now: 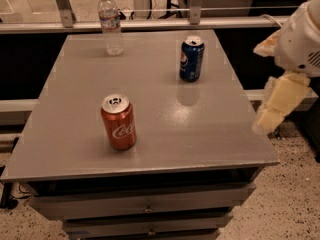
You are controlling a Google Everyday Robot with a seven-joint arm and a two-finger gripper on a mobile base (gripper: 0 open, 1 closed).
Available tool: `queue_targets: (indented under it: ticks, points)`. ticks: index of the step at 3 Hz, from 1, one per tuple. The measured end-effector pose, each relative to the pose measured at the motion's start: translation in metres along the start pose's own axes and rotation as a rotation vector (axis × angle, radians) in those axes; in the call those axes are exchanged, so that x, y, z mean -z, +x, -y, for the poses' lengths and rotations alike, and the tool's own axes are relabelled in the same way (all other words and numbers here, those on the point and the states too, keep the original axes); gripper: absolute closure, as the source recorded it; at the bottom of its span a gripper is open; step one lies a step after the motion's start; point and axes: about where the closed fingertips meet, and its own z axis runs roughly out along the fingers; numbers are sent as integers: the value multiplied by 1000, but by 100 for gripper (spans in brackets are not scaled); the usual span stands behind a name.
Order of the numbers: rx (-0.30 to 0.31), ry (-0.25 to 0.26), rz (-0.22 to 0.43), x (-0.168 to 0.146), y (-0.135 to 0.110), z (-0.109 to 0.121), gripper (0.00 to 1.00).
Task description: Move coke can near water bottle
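The red coke can point(118, 122) stands upright on the grey table point(200, 134), in the front-left part. The clear water bottle point(111, 24) with a white cap stands upright at the table's back left, well behind the can. My gripper point(279, 106), cream-coloured below the white arm, hangs off the table's right edge, far to the right of the coke can and holding nothing that I can see.
A blue Pepsi can point(191, 58) stands at the back right of the table. Drawers point(145, 206) sit under the tabletop. A metal rail point(150, 25) runs behind the table. Speckled floor point(295, 204) lies to the right.
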Motion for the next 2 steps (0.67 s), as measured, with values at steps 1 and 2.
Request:
queue_targets:
  ticks: [1, 2]
  points:
    - [6, -73, 172, -42, -42, -12, 0]
    - [9, -133, 331, -81, -88, -22, 0]
